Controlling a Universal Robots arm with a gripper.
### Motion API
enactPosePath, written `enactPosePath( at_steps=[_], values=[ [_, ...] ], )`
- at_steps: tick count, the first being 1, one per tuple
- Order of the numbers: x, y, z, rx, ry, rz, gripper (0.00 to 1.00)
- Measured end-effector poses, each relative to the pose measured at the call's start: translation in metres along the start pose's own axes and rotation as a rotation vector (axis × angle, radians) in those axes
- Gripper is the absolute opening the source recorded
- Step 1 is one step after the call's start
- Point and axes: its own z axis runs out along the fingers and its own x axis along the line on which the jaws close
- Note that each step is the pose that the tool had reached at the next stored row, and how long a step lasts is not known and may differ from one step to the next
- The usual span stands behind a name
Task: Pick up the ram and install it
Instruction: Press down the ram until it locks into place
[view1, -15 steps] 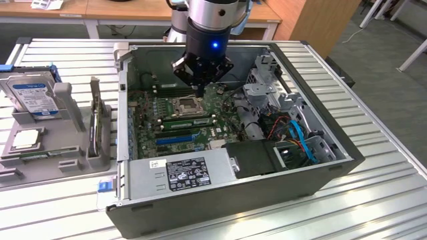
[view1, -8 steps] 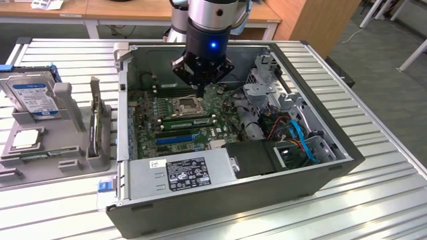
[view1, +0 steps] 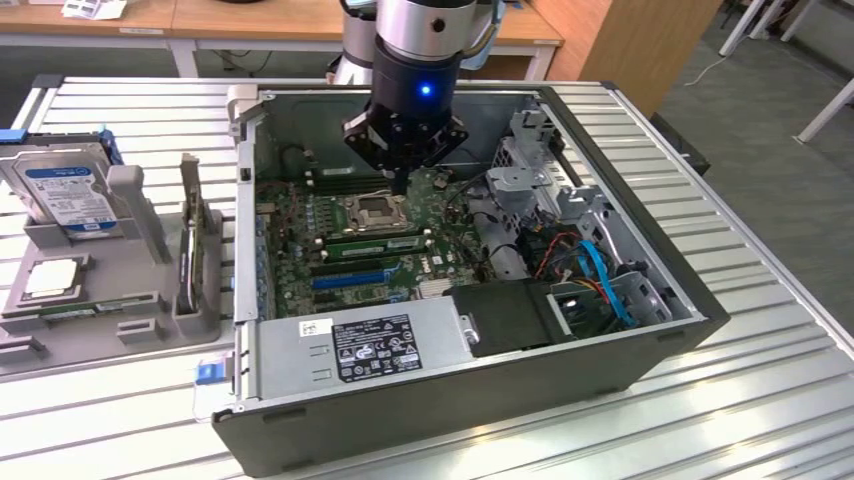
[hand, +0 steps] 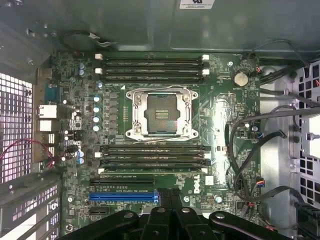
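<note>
My gripper (view1: 400, 183) hangs inside the open computer case (view1: 467, 400), well above the motherboard (view1: 441, 205) and just beyond the CPU socket (view1: 374, 210). In the wrist view its black fingers (hand: 162, 212) are pressed together with nothing between them, above the blue slot (hand: 122, 197). A long green ram stick (view1: 376, 241) appears to stand on edge in the memory slots (hand: 152, 156) beside the socket (hand: 159, 114). A second thin green stick (view1: 83, 308) lies in the front of the grey fixture (view1: 27, 355) at the exterior view's left.
The fixture also carries a silver hard drive with a blue label (view1: 67, 190), a square silver processor chip (view1: 51, 278) and an upright holder (view1: 196, 235). Inside the case are a power supply (view1: 367, 345), blue and black cables (view1: 601, 280) and a metal drive cage (view1: 534, 180).
</note>
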Motion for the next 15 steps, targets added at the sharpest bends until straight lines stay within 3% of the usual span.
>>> enactPosePath(
  at_steps=[2,3,5,6,15],
  values=[
    [-0.0001,-0.0001,-0.0001,0.0002,0.0040,0.000,0.10],
    [-0.0001,-0.0001,-0.0001,0.0003,0.0089,0.000,0.10],
    [0.0000,0.0000,0.0000,0.0005,0.0248,0.001,0.10],
    [-0.0001,0.0000,0.0000,0.0007,0.0300,0.001,0.10],
    [-0.0001,0.0002,-0.0041,0.0004,0.0313,0.002,0.10]
  ],
)
